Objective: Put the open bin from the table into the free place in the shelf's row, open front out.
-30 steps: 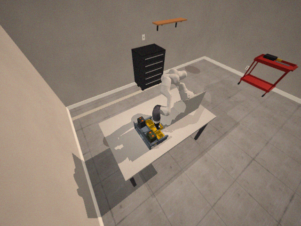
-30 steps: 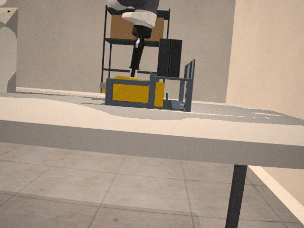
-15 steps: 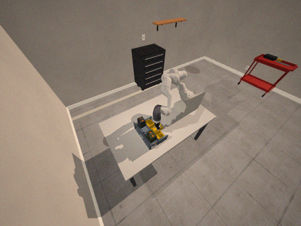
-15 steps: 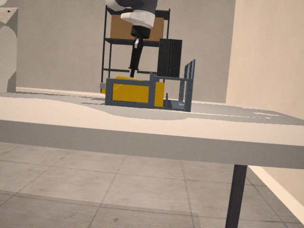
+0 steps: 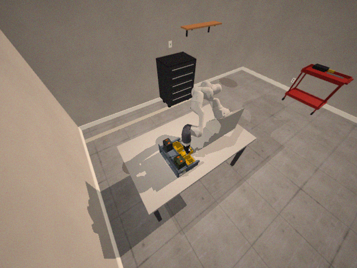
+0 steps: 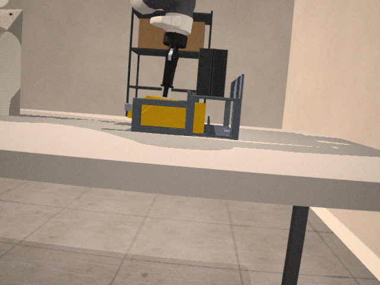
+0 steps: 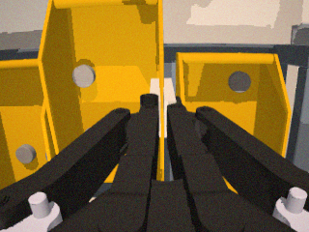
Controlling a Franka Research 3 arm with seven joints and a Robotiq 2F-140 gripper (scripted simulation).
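Gripper (image 7: 158, 104) is pinching the yellow bin's (image 7: 103, 58) thin side wall; keeping it level should help seating past the lip.

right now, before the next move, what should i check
1. Gripper shut on the held bin, pinching its side wall: ok.
2. Part lying inside the held bin: ok.
3. Neighbour bin level in the shelf, open front out: ok.
4. Held bin level: cannot tell.
5. Held bin down behind the front lip: cannot tell.
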